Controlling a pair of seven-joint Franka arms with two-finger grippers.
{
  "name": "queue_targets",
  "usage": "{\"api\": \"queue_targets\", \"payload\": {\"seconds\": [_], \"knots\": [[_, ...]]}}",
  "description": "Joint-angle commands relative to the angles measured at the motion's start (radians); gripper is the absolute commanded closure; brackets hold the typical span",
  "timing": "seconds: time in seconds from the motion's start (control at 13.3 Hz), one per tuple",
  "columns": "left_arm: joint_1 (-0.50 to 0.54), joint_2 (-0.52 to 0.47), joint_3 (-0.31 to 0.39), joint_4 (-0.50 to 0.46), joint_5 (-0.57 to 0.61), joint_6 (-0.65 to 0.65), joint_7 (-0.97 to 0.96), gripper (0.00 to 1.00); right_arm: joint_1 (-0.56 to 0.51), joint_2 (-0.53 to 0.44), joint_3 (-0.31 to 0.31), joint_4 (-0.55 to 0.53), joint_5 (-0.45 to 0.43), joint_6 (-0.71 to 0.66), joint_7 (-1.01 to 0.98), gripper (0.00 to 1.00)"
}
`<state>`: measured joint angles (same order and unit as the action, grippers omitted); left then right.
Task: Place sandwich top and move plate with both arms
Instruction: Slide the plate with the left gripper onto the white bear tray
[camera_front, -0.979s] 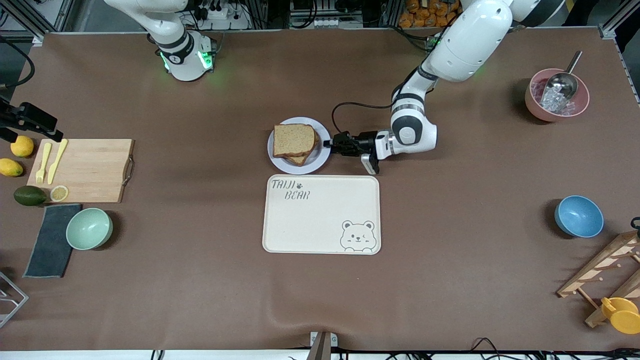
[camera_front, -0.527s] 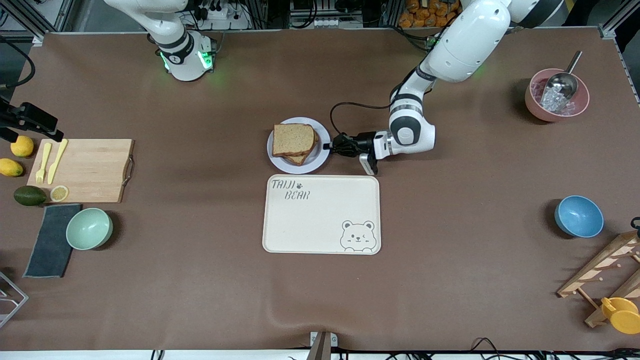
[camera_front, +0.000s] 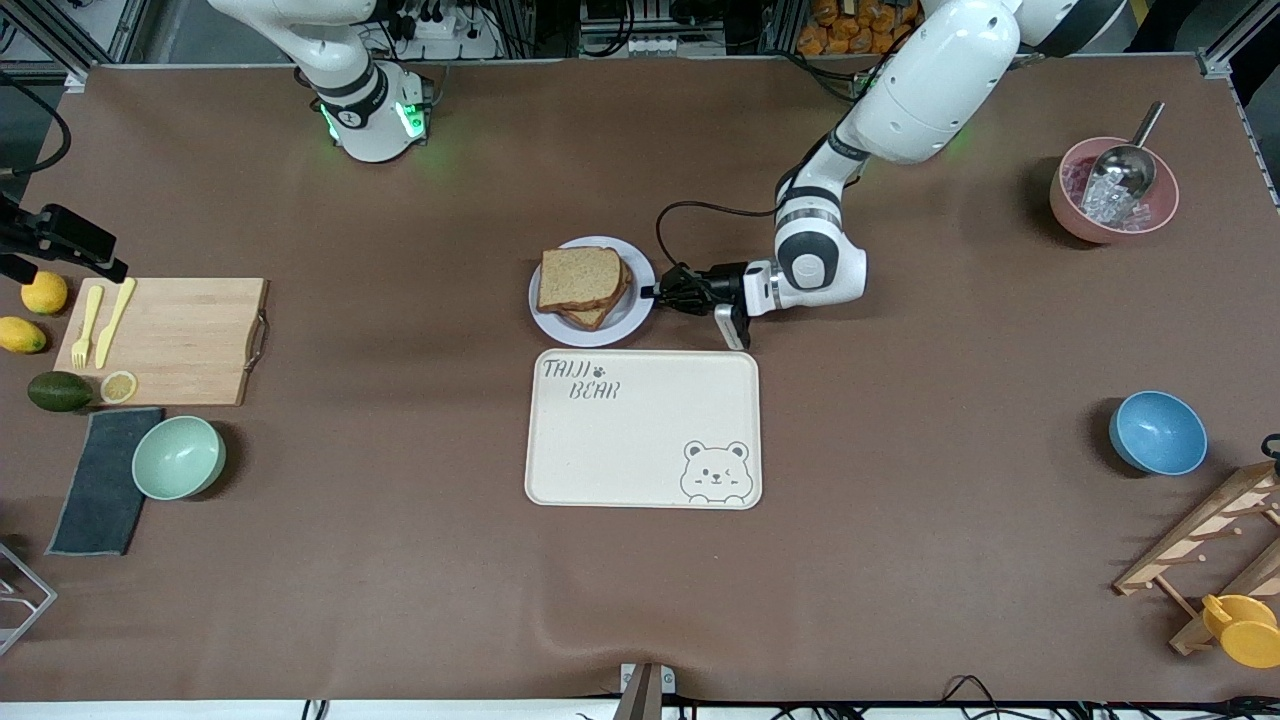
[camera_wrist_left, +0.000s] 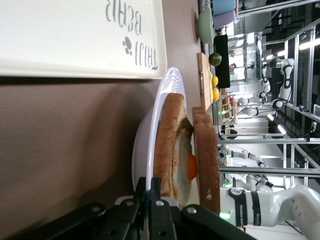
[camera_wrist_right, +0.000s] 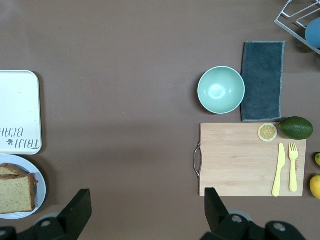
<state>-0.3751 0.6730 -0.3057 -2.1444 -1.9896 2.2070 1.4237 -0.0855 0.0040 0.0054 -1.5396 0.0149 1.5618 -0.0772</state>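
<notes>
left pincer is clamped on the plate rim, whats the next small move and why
Probably a small lift of the plate, then carry it toward the bear tray. The sandwich top already sits on the egg slice, and the left pincer is shut on the rim. The right pincer hangs open above the table, near the cutting board, not helping yet.

Speckled tan sandwich top (camera_front: 578, 278), lavender-white plate (camera_front: 630, 318), cream bear-printed tray (camera_front: 640, 440).

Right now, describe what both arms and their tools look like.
Both arms are glossy white with black joint bands. The right arm's base glows green. The left tool is black, with a black cable looping above it. The right tool has black fingers.
</notes>
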Motion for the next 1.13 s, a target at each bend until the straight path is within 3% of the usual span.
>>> {"api": "queue_targets", "payload": {"seconds": [0.0, 0.3, 0.75, 1.05], "knots": [[0.010, 0.013, -0.026, 0.017, -0.070, -0.006, 0.038, 1.00, 0.001, -0.007, 0.004, -0.004, -0.004, -0.005, 0.019, 0.00], [0.016, 0.011, -0.042, 0.012, -0.110, -0.033, 0.038, 1.00, 0.001, -0.007, 0.004, -0.005, -0.003, -0.006, 0.020, 0.00], [0.186, 0.000, -0.223, 0.015, -0.129, -0.033, 0.041, 1.00, 0.004, -0.007, 0.005, -0.005, -0.001, -0.005, 0.020, 0.00], [0.238, -0.026, -0.227, 0.053, -0.118, -0.033, 0.026, 1.00, 0.006, -0.003, 0.005, -0.004, -0.001, 0.001, 0.022, 0.00]]}}
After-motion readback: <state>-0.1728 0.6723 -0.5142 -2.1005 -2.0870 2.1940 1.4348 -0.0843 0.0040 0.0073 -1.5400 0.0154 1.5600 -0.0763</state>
